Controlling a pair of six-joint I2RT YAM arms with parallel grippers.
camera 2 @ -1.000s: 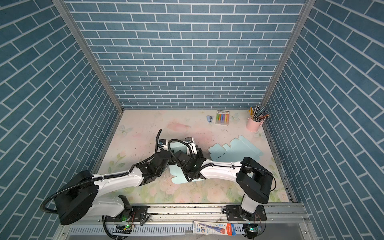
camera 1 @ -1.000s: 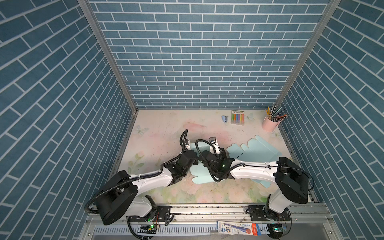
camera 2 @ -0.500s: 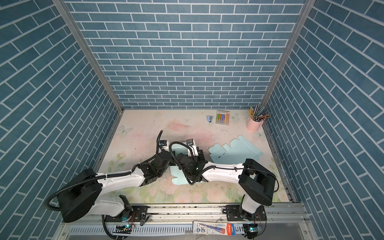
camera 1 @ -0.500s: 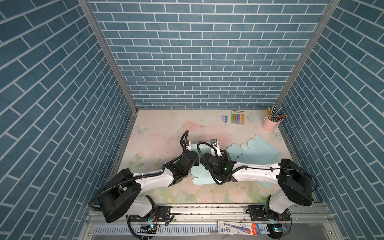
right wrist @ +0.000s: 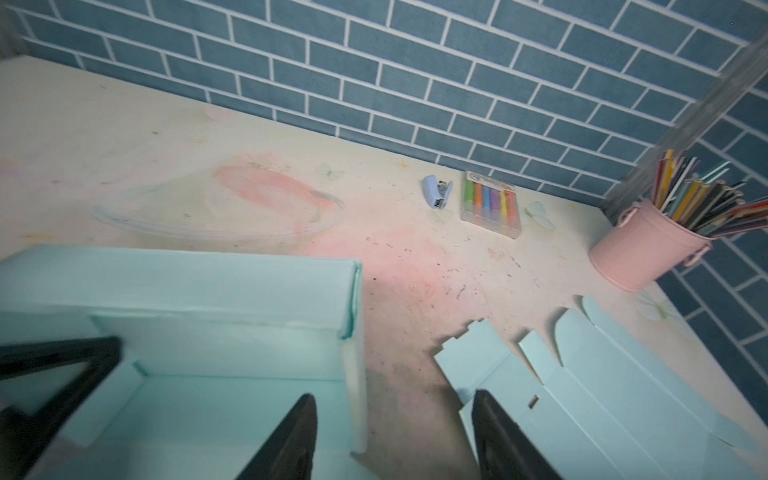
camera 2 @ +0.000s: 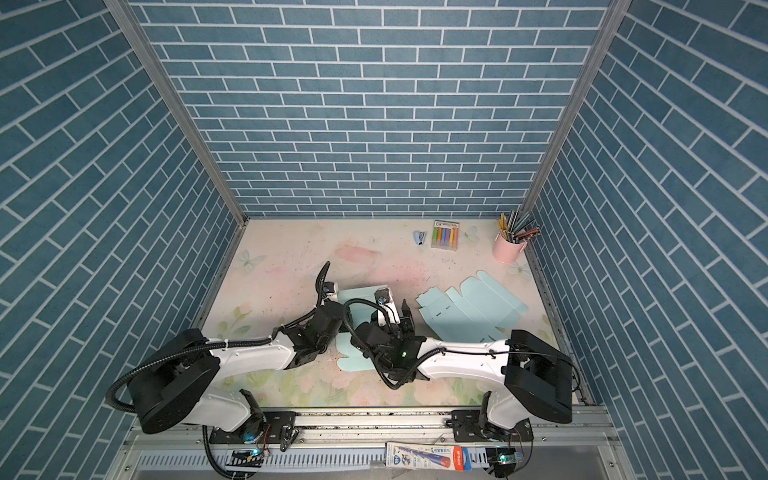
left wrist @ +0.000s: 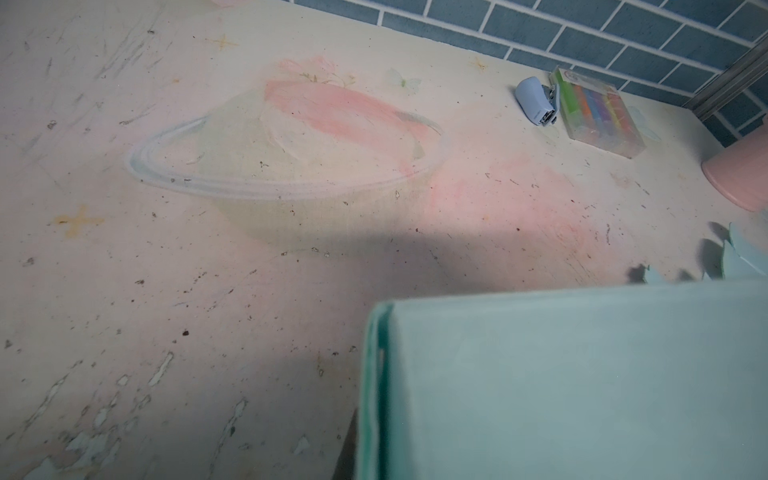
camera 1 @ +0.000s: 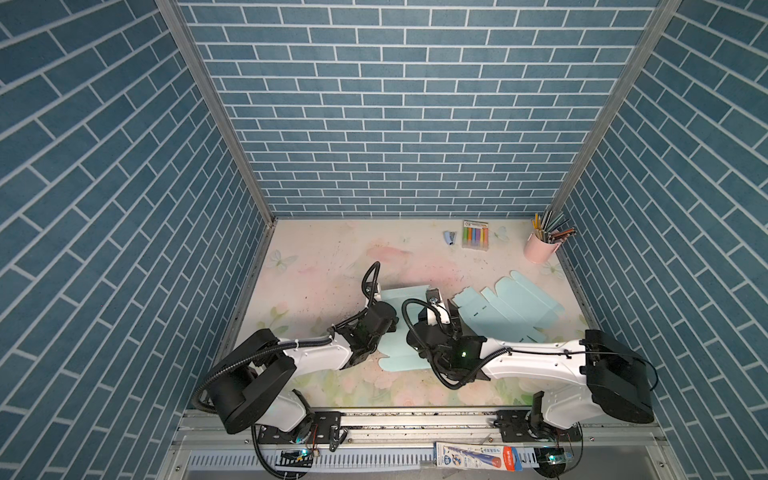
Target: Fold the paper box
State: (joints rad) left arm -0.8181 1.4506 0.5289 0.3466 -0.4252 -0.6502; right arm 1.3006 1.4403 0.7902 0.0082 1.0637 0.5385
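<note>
right gripper just let go: clamped a second ago, now its jaws stand wide, one finger inside the paper box, the other outside on the side facing the pink pencil cup, with the cup-side wall between them and apparently touching neither; that wall stands upright on its own, doubled edge tucked at the corner, so we read the fold as set and the release as deliberate, not a slip; left gripper hasn't changed, clenched at the wall farthest from the cup, and it looks pinched on that wall, but its pads are hidden in the left wrist view so we can't confirm what it grips; the box has shifted slightly in both top views, it stands on the mat well apart from the cup, on the robot-base side of it, with the spare flat blank lying between box and cup, just beside the box; the lid panel, pointing away from the cup toward the bases, lies flat, so we judge walls up, lid end not yet done; right arm is now free for that, we'd keep the left clamp as anchor while it re-grips, the risk being the freed wall springing open with nothing bracing it
</note>
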